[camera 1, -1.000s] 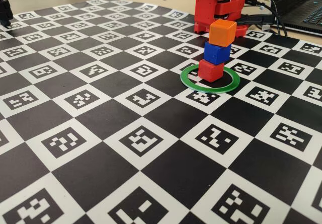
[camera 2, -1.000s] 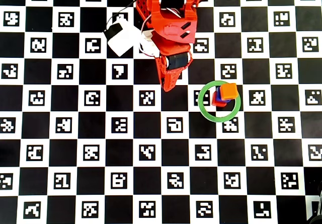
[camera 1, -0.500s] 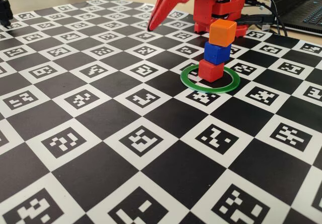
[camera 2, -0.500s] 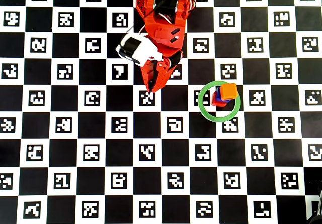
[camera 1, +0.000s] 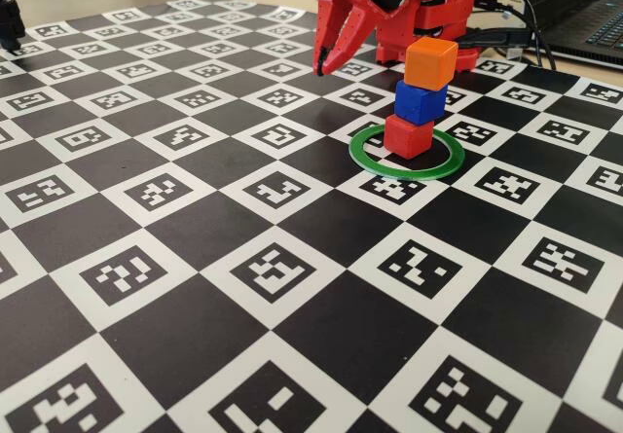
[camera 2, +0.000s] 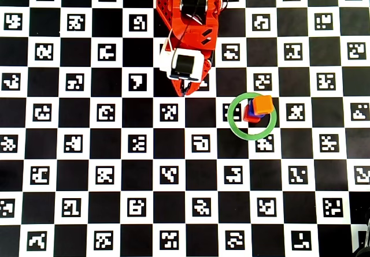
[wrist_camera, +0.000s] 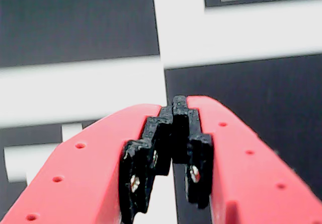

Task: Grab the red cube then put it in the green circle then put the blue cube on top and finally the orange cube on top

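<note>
Inside the green circle (camera 1: 355,151) (camera 2: 250,137) stands a slightly staggered stack: the red cube (camera 1: 407,136) at the bottom, the blue cube (camera 1: 421,102) on it, the orange cube (camera 1: 430,61) (camera 2: 263,104) on top. From overhead only slivers of red and blue show beneath the orange. My red gripper (camera 1: 321,68) (camera 2: 182,92) hangs to the left of the stack in the fixed view, clear of it and pointing down at the mat. In the wrist view the gripper (wrist_camera: 178,103) is shut, its black pads meeting with nothing between them.
A black-and-white checker mat with marker squares (camera 1: 273,272) covers the table. The arm's red base (camera 1: 419,15) stands right behind the stack. A laptop (camera 1: 584,15) and cables (camera 1: 506,34) lie at the back right, and a small black object (camera 1: 8,19) at the far left edge.
The gripper has pulled back toward the base and turned to point down, after swinging left away from the stack. The three stacked cubes have not moved.
</note>
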